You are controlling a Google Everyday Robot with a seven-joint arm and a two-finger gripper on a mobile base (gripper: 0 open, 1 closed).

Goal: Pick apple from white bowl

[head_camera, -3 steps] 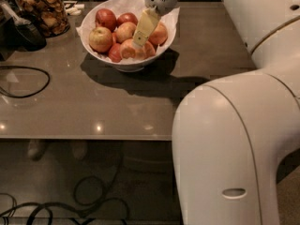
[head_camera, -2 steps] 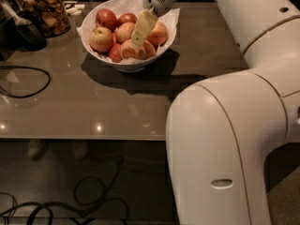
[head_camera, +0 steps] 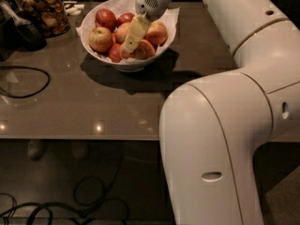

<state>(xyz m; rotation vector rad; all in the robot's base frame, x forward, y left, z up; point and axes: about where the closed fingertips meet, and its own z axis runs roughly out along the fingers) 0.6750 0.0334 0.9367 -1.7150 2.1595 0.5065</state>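
Grey-brown and glossy, the surface [head_camera: 70, 111] fills the middle of the view and catches two small glints of light near its front edge. The room around it is dark.

Far left of the white bowl [head_camera: 127, 65], a black cable [head_camera: 28, 81] lies in a loop on the surface. Behind that loop, and also left of the bowl, a black object [head_camera: 29, 35] sits beside a glass jar [head_camera: 44, 11] of brown snacks.

The white bowl stands toward the back of the surface, lined with crumpled white paper, and throws a wide shadow to its front and right. Red and yellow apples [head_camera: 101, 39] are heaped in it.

The gripper [head_camera: 128, 46] reaches down from above the bowl's far rim, its pale tip low among the apples near the bowl's middle. I cannot tell whether the jaws are spread or pressed together.

Right of the bowl and nearer the camera, the bulky white arm [head_camera: 220, 135] fills that side of the view. Below the bowl's side of the surface, more black cables [head_camera: 84, 205] curl across the dark floor [head_camera: 140, 191].
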